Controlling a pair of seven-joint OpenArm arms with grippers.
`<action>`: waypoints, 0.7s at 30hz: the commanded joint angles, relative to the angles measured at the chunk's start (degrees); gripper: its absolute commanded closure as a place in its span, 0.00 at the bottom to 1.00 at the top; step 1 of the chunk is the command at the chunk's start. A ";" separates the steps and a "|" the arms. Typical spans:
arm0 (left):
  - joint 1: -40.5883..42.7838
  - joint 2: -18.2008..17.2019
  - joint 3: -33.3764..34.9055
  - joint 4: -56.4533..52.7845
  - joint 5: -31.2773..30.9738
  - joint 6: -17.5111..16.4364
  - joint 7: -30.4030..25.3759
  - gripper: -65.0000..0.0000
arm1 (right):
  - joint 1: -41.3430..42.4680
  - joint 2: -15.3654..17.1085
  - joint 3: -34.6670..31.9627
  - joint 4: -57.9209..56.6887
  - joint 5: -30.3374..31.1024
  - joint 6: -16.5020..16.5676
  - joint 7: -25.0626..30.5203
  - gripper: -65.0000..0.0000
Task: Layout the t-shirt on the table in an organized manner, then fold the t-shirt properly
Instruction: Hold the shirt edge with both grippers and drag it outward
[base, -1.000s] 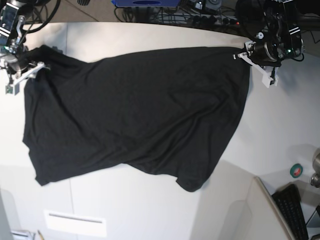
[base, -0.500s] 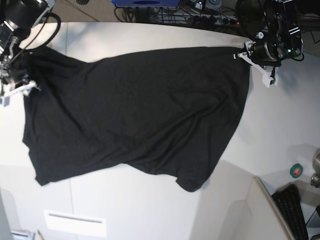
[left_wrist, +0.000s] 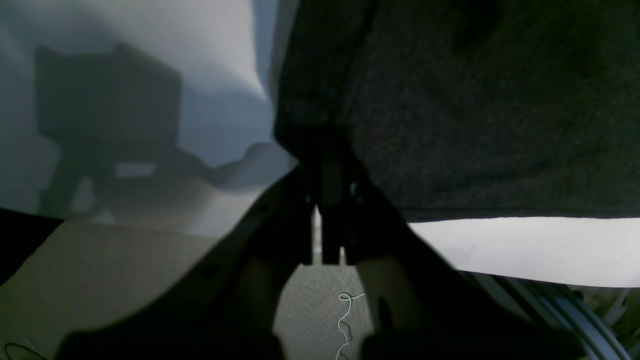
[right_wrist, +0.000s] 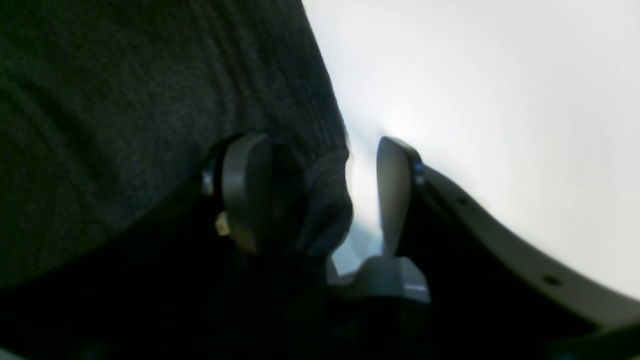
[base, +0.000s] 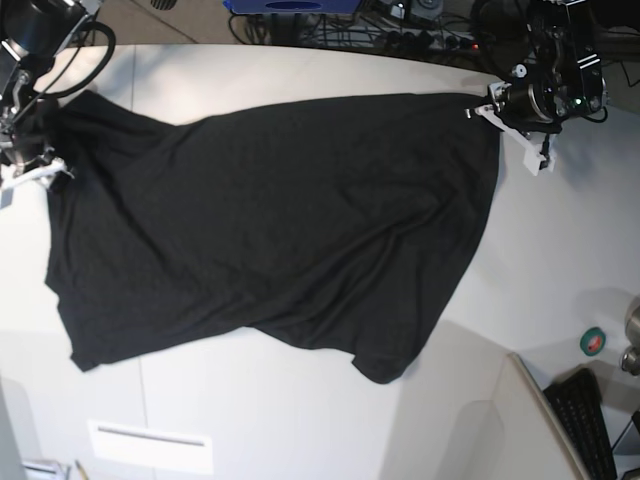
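At the far left edge of the table (base: 300, 420) we see the right gripper (base: 30, 170) against the shirt's left corner. In its wrist view the two fingers stand apart with a clear gap: one grey pad (right_wrist: 245, 192) lies against the dark cloth and a small fold of hem sits just inside it, while the other pad has only bare white surface beside it. The jaws are spread and not pinched on the fabric (whether the fold merely rests there we cannot tell).

The t-shirt (base: 270, 230) lies spread across the middle of the table, a soft black knit with shallow wrinkles running diagonally. Its top edge runs nearly straight from the left corner to the right one; its lower edge sags into a rounded lobe toward the near right. No print shows on this side. Plenty of smooth white surface lies open along the near edge and to the right of the cloth.

At the back right corner the left gripper (base: 497, 110) sits at the shirt's upper right corner. Its wrist view shows the jaws pressed together on the black fabric, holding that corner.

A small green roll (base: 592, 342) and a dark keyboard (base: 585, 420) sit past the near right edge.
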 joint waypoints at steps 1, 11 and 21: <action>0.01 -0.76 -0.32 0.76 -0.36 -0.23 -0.23 1.00 | 0.10 0.38 -0.05 -0.03 -0.38 0.31 -1.78 0.63; 0.01 -0.49 -0.32 1.38 -0.36 -0.23 -0.23 1.00 | -2.00 0.38 0.22 8.15 -0.38 0.31 -5.03 1.00; 0.88 -0.49 -0.32 4.01 -0.36 -0.14 0.20 1.00 | -5.17 -2.44 -0.05 26.52 -0.73 -0.04 -12.86 1.00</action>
